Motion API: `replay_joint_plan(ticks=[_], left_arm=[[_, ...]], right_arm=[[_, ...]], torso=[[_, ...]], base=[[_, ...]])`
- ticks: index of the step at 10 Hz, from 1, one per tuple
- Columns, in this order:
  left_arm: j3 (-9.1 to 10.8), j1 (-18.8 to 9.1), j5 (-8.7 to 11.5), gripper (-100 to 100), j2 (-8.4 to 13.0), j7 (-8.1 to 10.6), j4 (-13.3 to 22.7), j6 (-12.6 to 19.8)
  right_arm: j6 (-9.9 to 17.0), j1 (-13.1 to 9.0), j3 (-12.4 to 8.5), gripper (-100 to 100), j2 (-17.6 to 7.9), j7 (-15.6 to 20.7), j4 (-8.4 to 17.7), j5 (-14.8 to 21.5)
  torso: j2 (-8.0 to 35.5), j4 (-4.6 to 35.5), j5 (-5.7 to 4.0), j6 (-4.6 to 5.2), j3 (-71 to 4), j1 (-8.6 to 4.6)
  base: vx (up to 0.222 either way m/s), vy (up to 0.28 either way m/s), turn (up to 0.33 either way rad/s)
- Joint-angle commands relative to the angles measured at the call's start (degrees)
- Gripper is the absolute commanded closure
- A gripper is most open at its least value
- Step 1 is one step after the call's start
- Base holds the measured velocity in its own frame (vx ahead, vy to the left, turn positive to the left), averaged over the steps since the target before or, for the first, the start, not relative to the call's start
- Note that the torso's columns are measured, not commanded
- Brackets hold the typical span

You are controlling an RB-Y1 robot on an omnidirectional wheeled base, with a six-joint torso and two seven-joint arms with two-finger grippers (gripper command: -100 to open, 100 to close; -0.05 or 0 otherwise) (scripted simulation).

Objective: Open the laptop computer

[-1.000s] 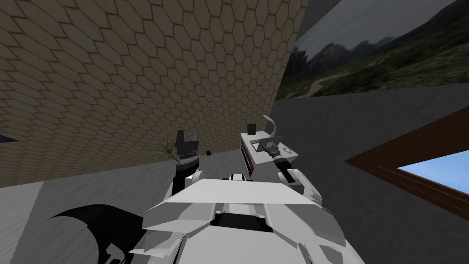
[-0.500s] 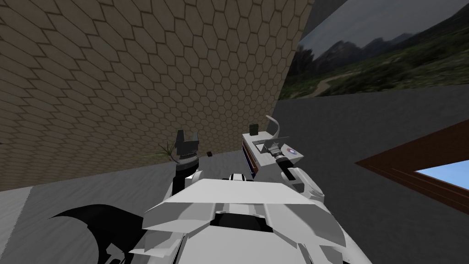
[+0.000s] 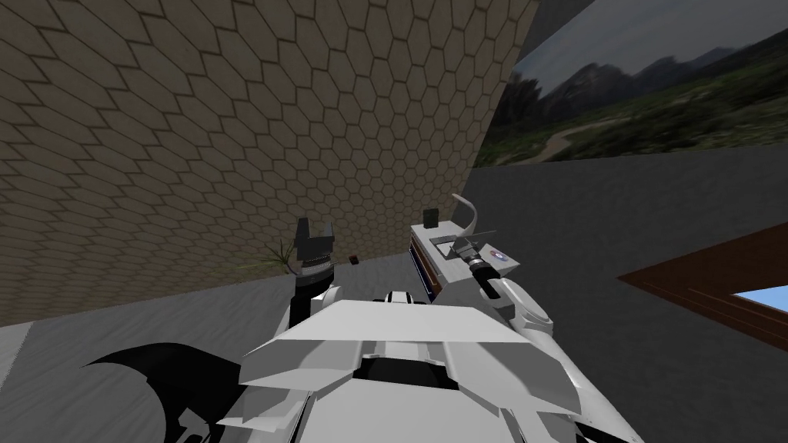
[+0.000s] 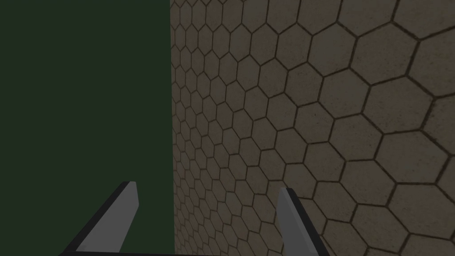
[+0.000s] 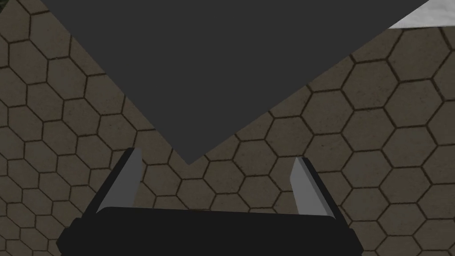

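The grey laptop (image 3: pixel 448 244) lies on a small white table (image 3: pixel 442 271) against the dark wall, its thin lid (image 3: pixel 479 231) partly raised. My right gripper (image 3: pixel 462 246) hovers right at the laptop. In the right wrist view the right gripper (image 5: pixel 216 155) is open. A flat dark grey plane, the lid (image 5: pixel 231 66), points one corner down between the fingers without touching them. My left gripper (image 3: pixel 314 225) is held up on the left, away from the table. In its own view the left gripper (image 4: pixel 207 187) is open and holds nothing.
On the table stand a small dark block (image 3: pixel 432 218), a white curved piece (image 3: pixel 466 208) and a round disc (image 3: pixel 497 258). A spiky plant (image 3: pixel 275 254) and a small dark thing (image 3: pixel 354 259) sit by the hexagon-tiled wall. A brown-framed window (image 3: pixel 708 288) is on the right.
The whole head picture has slid, so I have moved: table and window now sit further right. My right hand stays at the laptop, whose lid edge shows longer. The left arm holds still.
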Motion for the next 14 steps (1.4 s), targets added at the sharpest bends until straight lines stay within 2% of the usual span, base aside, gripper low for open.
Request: replay_joint_plan(ticks=[1, 2, 4, 5, 6, 7, 8, 9, 10, 11, 12, 14], left_arm=[[0.0, 0.0, 0.0, 0, 0.0, 0.0, 0.0, 0.0], [0.0, 0.0, 0.0, 0, 0.0, 0.0, 0.0, 0.0], [0.0, 0.0, 0.0, 0, 0.0, 0.0, 0.0, 0.0], [0.01, 0.0, 0.0, 0, 0.01, 0.0, 0.0, 0.0], [0.01, 0.0, 0.0, 0, 0.01, 0.0, 0.0, 0.0], [0.0, 0.0, 0.0, 0, 0.0, 0.0, 0.0, 0.0], [0.0, 0.0, 0.0, 0, 0.0, 0.0, 0.0, 0.0], [0.0, 0.0, 0.0, 0, 0.0, 0.0, 0.0, 0.0], [0.0, 0.0, 0.0, 0, 0.0, 0.0, 0.0, 0.0], [0.0, 0.0, 0.0, 0, 0.0, 0.0, 0.0, 0.0], [0.0, 0.0, 0.0, 0, 0.0, 0.0, 0.0, 0.0], [0.0, 0.0, 0.0, 0, 0.0, 0.0, 0.0, 0.0]], right_arm=[[1.27, -0.78, -0.78, -100, -1.99, 3.1, 1.77, 2.78], [1.63, -1.04, -1.01, -100, -2.74, 3.95, 2.29, 3.58], [1.33, -0.84, -0.9, -100, -2.08, 3.62, 1.96, 3.15], [1.32, -0.84, -0.9, 100, -2.07, 3.59, 1.96, 3.14], [1.3, 0.75, -0.83, 100, -5.0, 1.35, 2.72, 2.13], [1.3, 0.75, -0.83, 100, -6.05, 1.35, 2.72, 2.13], [1.25, 2.42, -0.62, 100, -8.72, -0.9, 3.57, 1.14], [1.25, 2.42, -0.62, 100, -9.96, -0.9, 3.57, 1.14], [1.19, 4.09, -0.4, 100, -12.02, -3.15, 4.41, 0.14], [1.19, 4.09, -0.4, 100, -13.66, -3.15, 4.41, 0.14], [1.13, 5.76, -0.18, 100, -15.24, -5.39, 5.26, -0.85], [1.13, 5.76, -0.18, 100, -17.78, -5.39, 5.26, -0.85]], torso=[[0.06, 0.02, 0.0, 0.0, 0.04, 0.03], [0.07, 0.02, 0.02, 0.0, 0.05, 0.07], [0.0, 0.0, 0.01, -0.01, 0.0, 0.0], [0.03, 0.01, -0.03, 0.0, 0.02, -0.07], [-0.04, -0.08, -0.09, -0.09, 0.0, -0.03], [-0.24, -0.13, -0.04, -0.1, -0.13, 0.16], [-0.27, -0.1, 0.04, -0.09, -0.16, 0.24], [-0.41, -0.18, -0.04, -0.16, -0.22, 0.2], [-0.43, -0.18, -0.05, -0.18, -0.25, 0.09], [-0.4, -0.18, -0.09, -0.18, -0.22, 0.04], [-0.3, -0.15, -0.11, -0.15, -0.17, -0.08], [-0.13, -0.06, -0.05, -0.08, -0.06, -0.04]], base=[[0.012, 0.083, -0.02], [0.029, 0.094, -0.017], [0.01, 0.027, -0.003], [0.003, 0.001, -0.015], [0.029, 0.05, 0.039], [0.041, 0.069, 0.031], [0.069, 0.091, 0.056], [0.078, 0.092, 0.021], [0.086, 0.101, 0.06], [0.061, 0.086, 0.025], [0.067, 0.1, 0.073], [0.046, 0.051, 0.01]])
